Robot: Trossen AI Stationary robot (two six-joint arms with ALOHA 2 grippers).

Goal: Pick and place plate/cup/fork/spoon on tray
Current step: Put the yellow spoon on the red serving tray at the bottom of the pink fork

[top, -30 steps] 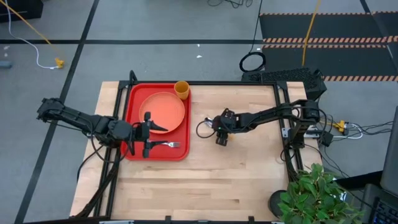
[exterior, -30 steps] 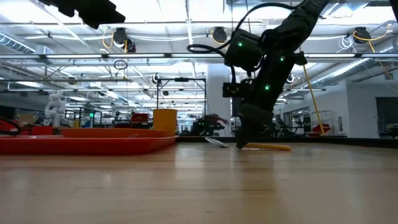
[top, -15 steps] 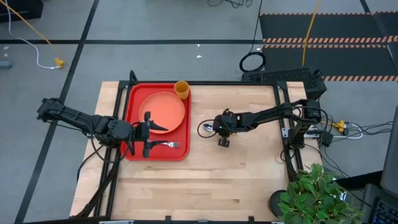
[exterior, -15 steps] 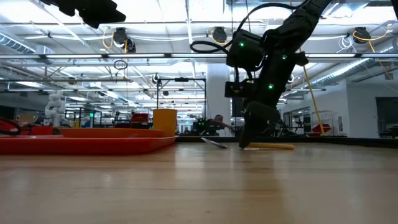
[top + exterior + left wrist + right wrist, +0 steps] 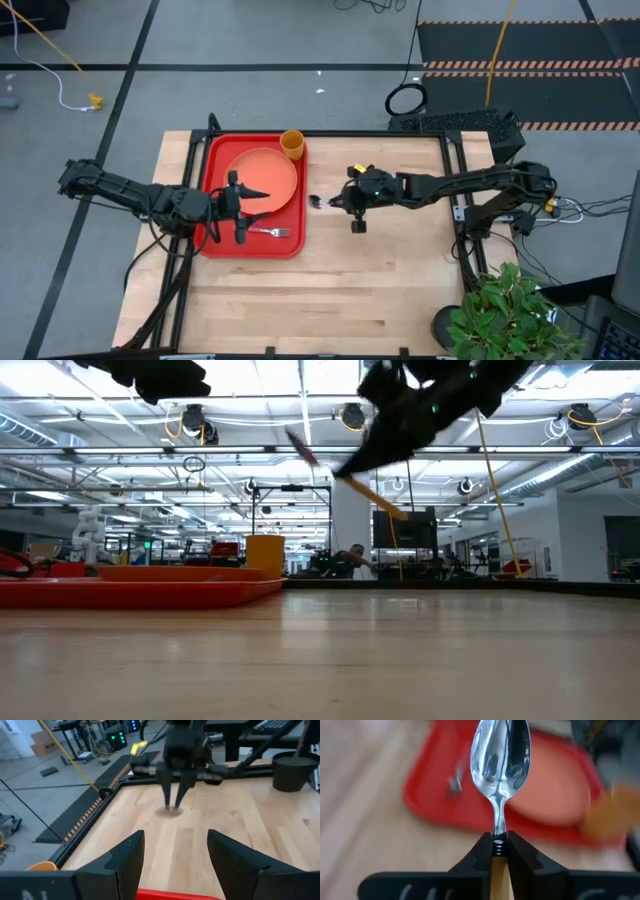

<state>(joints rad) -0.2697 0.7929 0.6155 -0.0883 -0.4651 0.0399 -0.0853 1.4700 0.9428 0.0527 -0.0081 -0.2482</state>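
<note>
The red tray [image 5: 213, 160] lies at the table's left and carries the salmon plate [image 5: 265, 175]. The fork [image 5: 272, 232] lies on the tray's near part, and the orange-yellow cup [image 5: 292, 143] stands at its far right corner. My left gripper [image 5: 241, 208] hovers open over the tray's near half, between plate and fork, with nothing between its fingers [image 5: 125, 865]. My right gripper [image 5: 345, 200] is just right of the tray, above the wood, shut on the spoon [image 5: 345, 472]. The spoon's silver bowl [image 5: 314, 201] points toward the tray. My right gripper pinches the spoon between its two fingers [image 5: 481, 854], on the orange handle's end next to the metal neck [image 5: 498, 849]. The spoon runs on ahead along the fingers, from the table's right. It is lifted clear and tilted, bowl [image 5: 296, 440] high, handle end [image 5: 398, 513] low.
Bare wood [image 5: 400, 270] stretches right of and nearer than the tray. A black frame rail [image 5: 455, 160] runs along the table's right edge. A potted plant [image 5: 510, 310] stands at the near right corner.
My right gripper has taken hold of the spoon, which lay on the wood. It has risen and tipped from pointing down to about halfway to level, and gone a little toward the tray. The spoon is now lifted clear and tilted, its bowl toward the tray.
</note>
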